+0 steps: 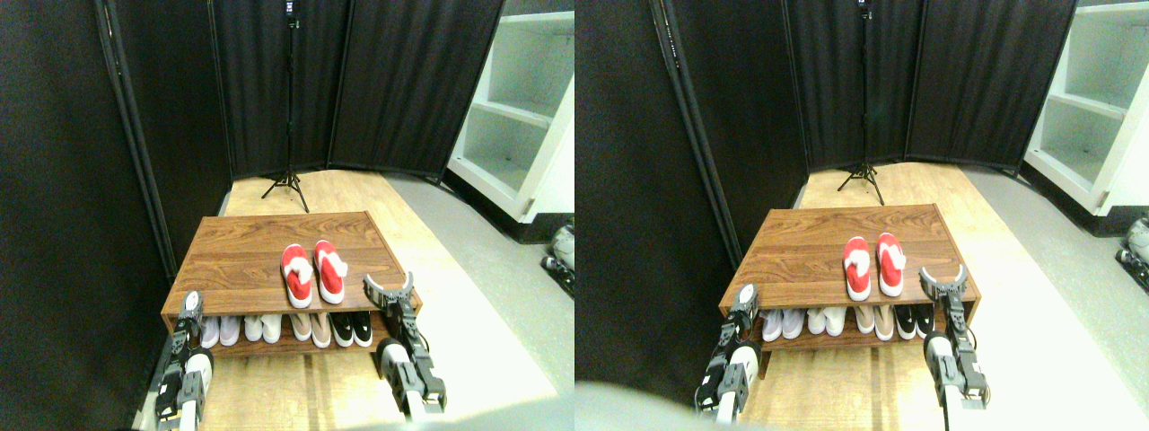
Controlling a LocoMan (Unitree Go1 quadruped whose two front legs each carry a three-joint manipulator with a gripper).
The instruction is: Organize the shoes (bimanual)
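Two bright red shoes lie side by side on top of the wooden shoe rack (pixel 233 260), toes pointing toward me: the left shoe (pixel 297 275) and the right shoe (pixel 328 270), almost touching. My right gripper (pixel 389 287) stands open at the rack's front right corner, to the right of the shoes, with nothing between its fingers. My left gripper (pixel 189 307) sits low at the rack's front left corner, far from the shoes.
The rack's lower shelf holds white (pixel 220 330), beige (pixel 310 327) and black (pixel 352 329) pairs in a row. A black curtain hangs behind, with a tripod (pixel 288 184) before it. A white shelving unit (pixel 516 117) stands at the right.
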